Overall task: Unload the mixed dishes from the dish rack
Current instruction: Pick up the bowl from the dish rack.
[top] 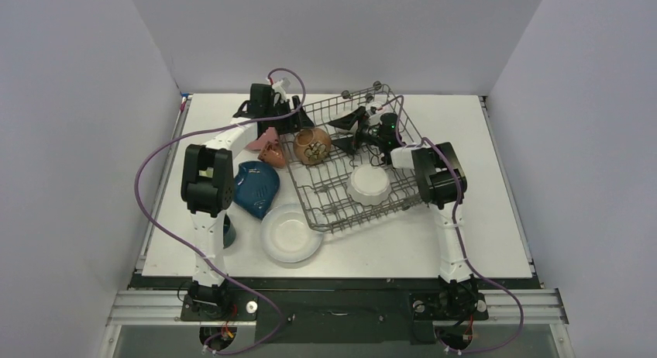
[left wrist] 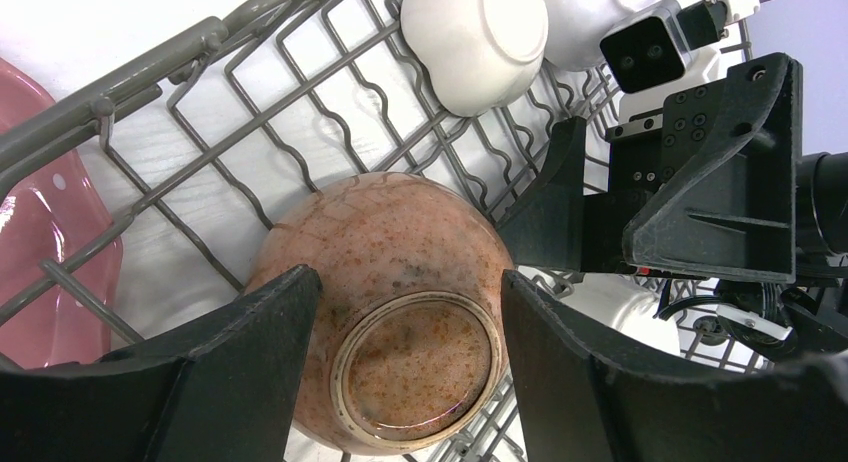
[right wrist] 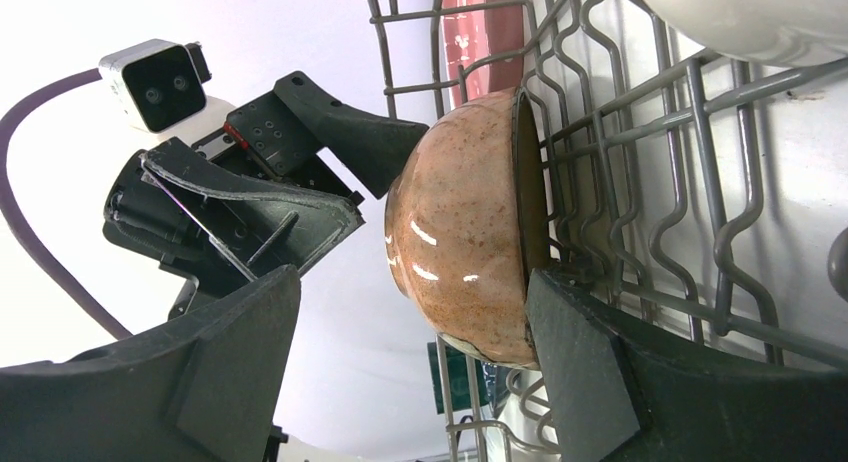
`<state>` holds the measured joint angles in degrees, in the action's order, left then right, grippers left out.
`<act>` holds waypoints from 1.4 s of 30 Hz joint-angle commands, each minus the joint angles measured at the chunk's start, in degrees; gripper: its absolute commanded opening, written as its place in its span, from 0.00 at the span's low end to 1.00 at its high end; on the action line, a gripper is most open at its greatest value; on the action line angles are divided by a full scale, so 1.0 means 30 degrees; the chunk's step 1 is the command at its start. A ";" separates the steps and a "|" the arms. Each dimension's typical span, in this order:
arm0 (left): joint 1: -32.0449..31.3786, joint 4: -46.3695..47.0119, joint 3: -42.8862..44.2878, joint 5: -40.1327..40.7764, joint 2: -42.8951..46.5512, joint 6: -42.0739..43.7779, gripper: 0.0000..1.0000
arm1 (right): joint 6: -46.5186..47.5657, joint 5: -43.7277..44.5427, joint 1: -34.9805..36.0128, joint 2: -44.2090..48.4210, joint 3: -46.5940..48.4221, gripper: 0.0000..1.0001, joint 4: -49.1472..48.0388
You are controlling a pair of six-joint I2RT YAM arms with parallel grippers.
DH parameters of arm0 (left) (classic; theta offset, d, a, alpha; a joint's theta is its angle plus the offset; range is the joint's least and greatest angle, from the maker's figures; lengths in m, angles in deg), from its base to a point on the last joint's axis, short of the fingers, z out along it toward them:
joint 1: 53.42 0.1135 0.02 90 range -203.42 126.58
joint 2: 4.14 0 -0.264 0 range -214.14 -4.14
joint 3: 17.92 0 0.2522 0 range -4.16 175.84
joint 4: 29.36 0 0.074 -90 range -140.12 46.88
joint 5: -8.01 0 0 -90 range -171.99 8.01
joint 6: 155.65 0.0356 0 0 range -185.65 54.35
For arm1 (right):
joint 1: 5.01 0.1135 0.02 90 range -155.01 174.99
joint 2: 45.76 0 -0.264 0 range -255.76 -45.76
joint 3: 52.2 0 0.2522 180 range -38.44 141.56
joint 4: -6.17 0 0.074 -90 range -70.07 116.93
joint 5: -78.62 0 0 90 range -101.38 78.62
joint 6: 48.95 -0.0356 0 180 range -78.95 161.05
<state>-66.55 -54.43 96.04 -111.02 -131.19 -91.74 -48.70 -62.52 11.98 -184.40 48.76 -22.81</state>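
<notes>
The dark grey wire dish rack stands mid-table. A speckled brown bowl lies upside down in its left part, foot ring up. My left gripper hovers open over it, one finger on each side of the foot ring, gripping nothing. From the right, my right gripper is open wide around the same bowl; one finger sits at the bowl's rim by the wires, the other stands well apart. A white bowl lies upside down in the rack's near part.
Left of the rack lie a pink plate, a dark blue leaf-shaped dish and a white plate. A dark green mug is half hidden behind the left arm. Both grippers crowd close together over the rack's left end.
</notes>
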 commanded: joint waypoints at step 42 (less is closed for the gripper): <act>-0.0010 -0.3183 -0.1300 -0.1796 -0.2255 0.0554 0.73 | 0.1095 -0.1018 0.2739 0.0088 0.4327 0.77 0.0577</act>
<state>-65.35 -51.65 96.33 -114.24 -133.31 -91.50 -51.61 -64.88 18.87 -186.22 57.37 -21.54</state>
